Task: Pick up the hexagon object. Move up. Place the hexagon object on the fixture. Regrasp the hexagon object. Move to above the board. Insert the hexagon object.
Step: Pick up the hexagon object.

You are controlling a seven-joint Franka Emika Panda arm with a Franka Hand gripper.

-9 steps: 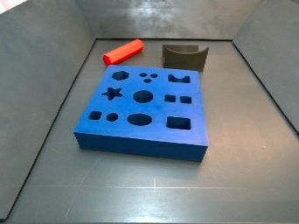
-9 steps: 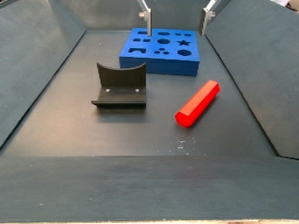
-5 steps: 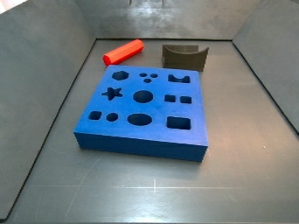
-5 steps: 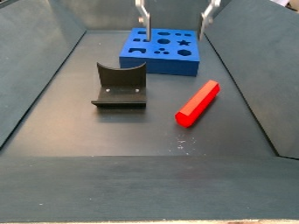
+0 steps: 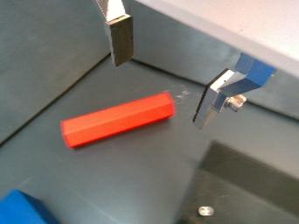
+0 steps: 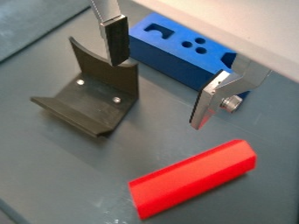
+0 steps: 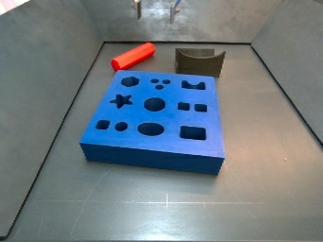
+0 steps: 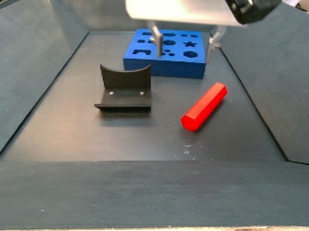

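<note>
The red hexagon object (image 8: 204,106) lies flat on the grey floor, apart from everything; it also shows in a side view (image 7: 132,56) and in both wrist views (image 5: 117,121) (image 6: 193,178). The dark fixture (image 8: 123,88) (image 7: 199,60) (image 6: 87,96) stands beside it. The blue board (image 7: 158,118) (image 8: 169,52) (image 6: 181,52) lies flat with its holes up. My gripper (image 8: 185,41) (image 7: 155,8) hangs open and empty, high above the floor between the fixture and the hexagon object. Nothing is between the fingers (image 5: 121,39) (image 6: 212,101).
Sloping grey walls (image 7: 51,104) enclose the floor on all sides. A light scuff mark (image 8: 187,151) is on the floor just in front of the hexagon object.
My gripper has come down: in a side view its white body now fills the top edge, where only the finger tips showed before. The objects have not moved.
</note>
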